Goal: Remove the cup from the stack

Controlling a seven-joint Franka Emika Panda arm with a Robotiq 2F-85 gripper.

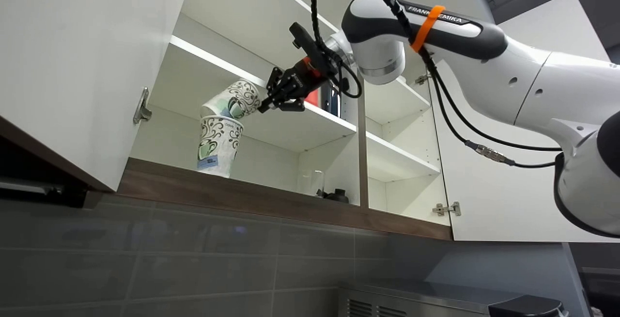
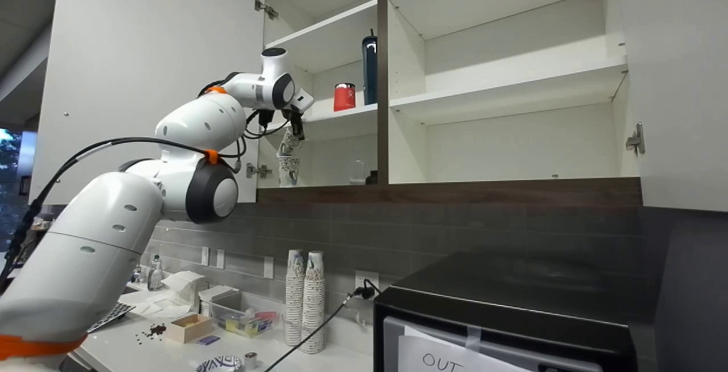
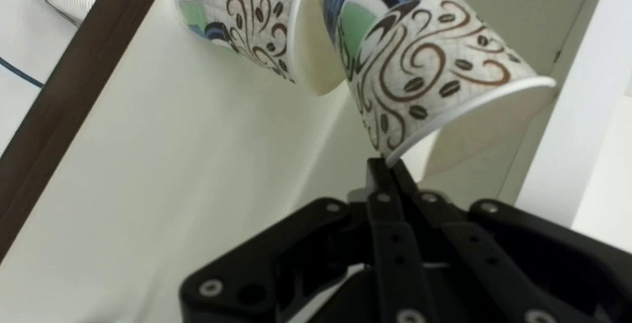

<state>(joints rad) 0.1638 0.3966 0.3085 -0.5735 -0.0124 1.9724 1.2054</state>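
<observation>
The black claw (image 3: 389,164), clamped on the swirl-patterned white paper cup (image 3: 419,61), upper centre, should rise clear of the upper-left twin (image 3: 242,21) before swinging.

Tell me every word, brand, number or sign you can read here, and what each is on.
"FRANK… EMIKA": on the robot arm, its middle hidden by an orange strap.
"OUT": on a white sheet on the front of the black appliance; the sheet runs out of the picture.
Too small or blurred to read: print on the lower cup, the mark on the red cup, pale marks on the hand.
No numbers are readable.
</observation>
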